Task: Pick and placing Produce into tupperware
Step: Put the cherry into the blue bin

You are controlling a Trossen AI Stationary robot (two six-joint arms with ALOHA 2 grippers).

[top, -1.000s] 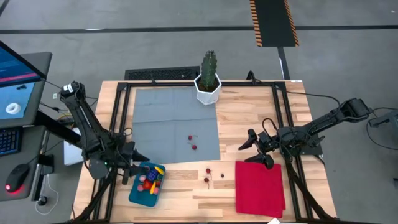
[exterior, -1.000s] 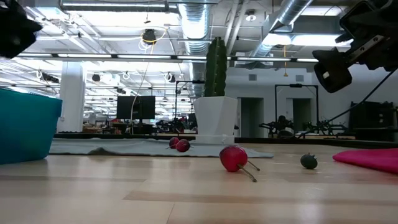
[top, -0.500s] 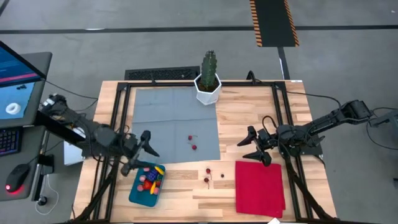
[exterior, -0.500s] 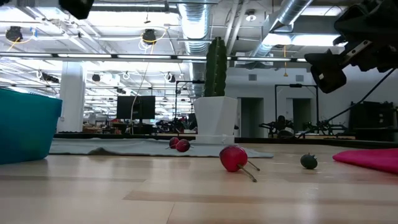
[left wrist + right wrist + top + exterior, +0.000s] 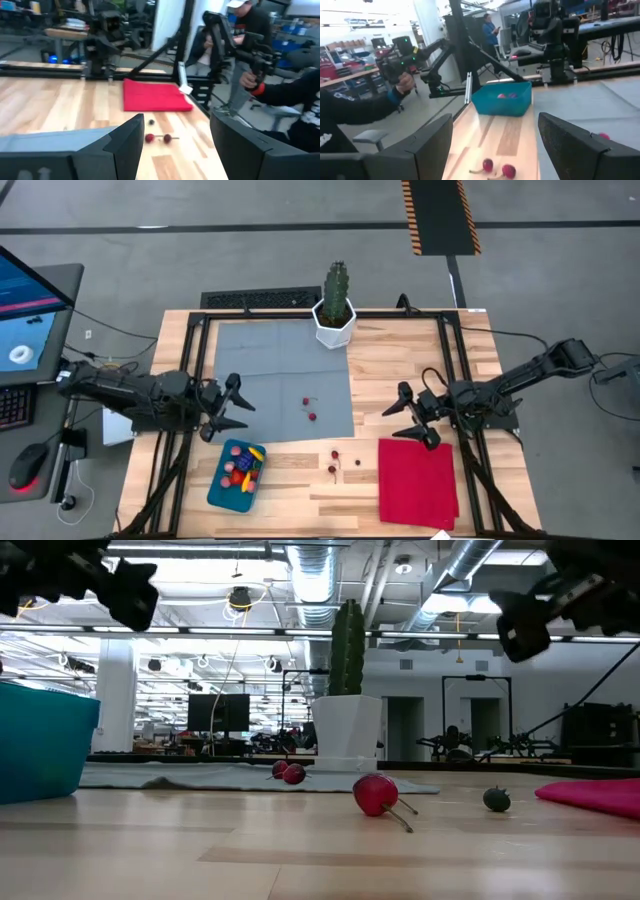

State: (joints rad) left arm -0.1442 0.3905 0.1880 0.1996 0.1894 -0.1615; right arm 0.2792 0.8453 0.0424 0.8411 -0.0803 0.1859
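Note:
The teal tupperware (image 5: 234, 477) sits on the wood near the table's near-left corner with several small red, pink and yellow produce pieces (image 5: 241, 466) inside. Two red cherries (image 5: 310, 410) lie on the grey mat. A red cherry pair (image 5: 333, 461) and a small dark piece (image 5: 357, 461) lie on the bare wood. My left gripper (image 5: 230, 406) hangs open above the mat's near-left part, just beyond the tupperware. My right gripper (image 5: 408, 416) hangs open beyond the red cloth's far edge. Neither holds anything.
A green cactus in a white pot (image 5: 335, 308) stands at the mat's far-right corner. A flat red cloth (image 5: 417, 481) lies at the near right. Black rails frame the table. A person holding a handle (image 5: 255, 60) stands beyond the table's edge.
My left gripper has risen from beside the tupperware and moved toward the table's far edge, over the mat's near-left part, tipping from pointing down to nearly level; its arm has folded back to the left. My right gripper has risen slightly. No produce has moved.

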